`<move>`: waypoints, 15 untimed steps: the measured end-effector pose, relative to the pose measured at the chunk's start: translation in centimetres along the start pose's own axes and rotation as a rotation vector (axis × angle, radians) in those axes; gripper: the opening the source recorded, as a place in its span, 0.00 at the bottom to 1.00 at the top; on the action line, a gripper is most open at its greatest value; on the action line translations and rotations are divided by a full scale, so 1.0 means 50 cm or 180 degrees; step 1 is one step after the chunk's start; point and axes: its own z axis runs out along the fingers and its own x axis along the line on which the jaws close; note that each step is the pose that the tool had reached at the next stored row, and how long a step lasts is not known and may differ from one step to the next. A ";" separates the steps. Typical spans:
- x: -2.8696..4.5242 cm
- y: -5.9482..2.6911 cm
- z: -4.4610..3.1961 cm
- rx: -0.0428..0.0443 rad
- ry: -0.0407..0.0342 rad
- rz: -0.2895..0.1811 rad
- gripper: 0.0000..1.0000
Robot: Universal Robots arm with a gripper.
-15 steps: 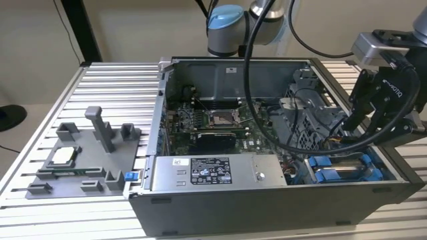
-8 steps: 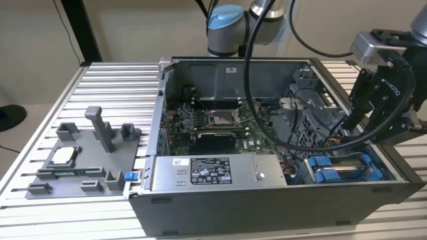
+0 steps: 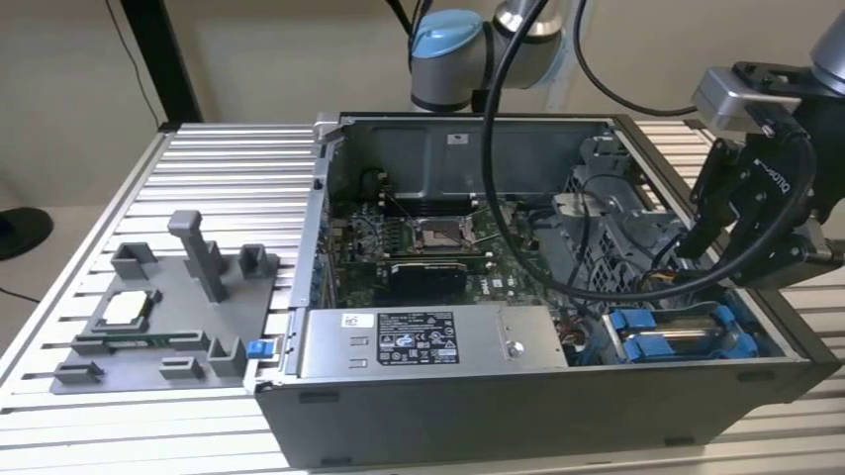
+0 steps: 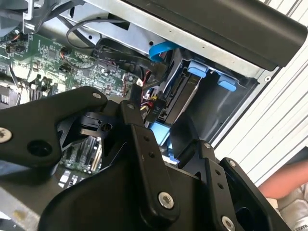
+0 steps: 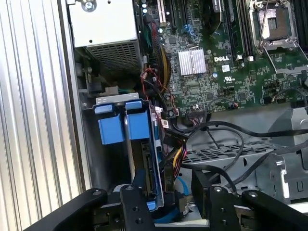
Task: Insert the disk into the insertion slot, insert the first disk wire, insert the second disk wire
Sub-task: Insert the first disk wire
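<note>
With the disk (image 5: 144, 159) seated in the insertion slot (image 5: 105, 166) just ahead of the released, empty claw (image 5: 169, 179), the wire step likely wants its fingers (image 5: 139, 187) squared on the black wire plug (image 5: 168, 166) between them, clear of the neighbouring cables (image 5: 216, 130).

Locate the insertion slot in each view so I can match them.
Exterior view: insertion slot, case corner at the exterior view's right, beside the power-supply box.
Second wrist view: insertion slot, blue tabs against the case wall.
First wrist view: insertion slot, blue tabs near the power-supply box.
Shared landmark: the green motherboard.
</note>
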 end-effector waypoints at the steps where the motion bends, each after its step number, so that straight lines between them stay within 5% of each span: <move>1: 0.000 0.000 0.001 0.0000 -0.0001 0.0011 1.00; 15: 0.001 0.003 0.002 0.0002 -0.0005 0.0057 1.00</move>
